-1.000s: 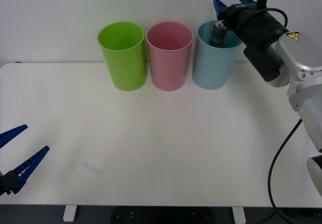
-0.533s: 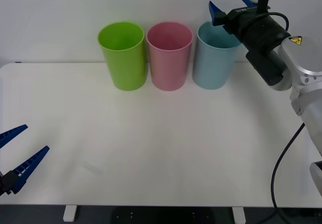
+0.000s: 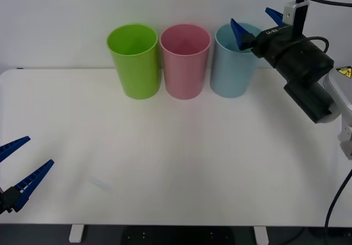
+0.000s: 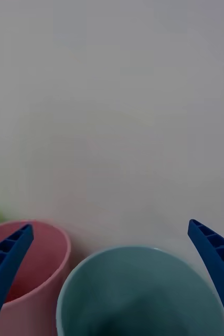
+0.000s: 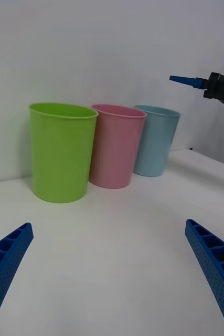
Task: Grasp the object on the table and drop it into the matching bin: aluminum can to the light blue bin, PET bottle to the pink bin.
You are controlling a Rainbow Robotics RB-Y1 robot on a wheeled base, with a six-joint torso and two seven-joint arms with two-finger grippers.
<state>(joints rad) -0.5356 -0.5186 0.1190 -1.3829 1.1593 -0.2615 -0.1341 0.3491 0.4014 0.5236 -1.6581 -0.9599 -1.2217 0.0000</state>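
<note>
- Hovering above rim height, the right gripper (image 3: 257, 23) sits at the near right edge of the light blue bin (image 3: 233, 69), its ribbed blue fingers (image 4: 7, 262) spread wide and empty.
- Judging from this placement, the release step is complete: the pincer is positioned so that anything let go falls inside the mouth directly under it.
- The aluminum can lies on no exposed part of the table (image 3: 181, 157); it is presumably inside the bin below the pincer, though the dim interior does not confirm this.
- The pink bin (image 3: 185, 63) stands just beside the light blue one, on the side away from the pincer; the lime green bin (image 3: 135, 62) stands beyond it.
- All three bins are smooth, matte, tapered plastic with round rims; the tabletop is flat white with rounded corners.
- The left gripper (image 3: 19, 170) idles well apart, well above the table at its left edge, fingers spread and empty.
</note>
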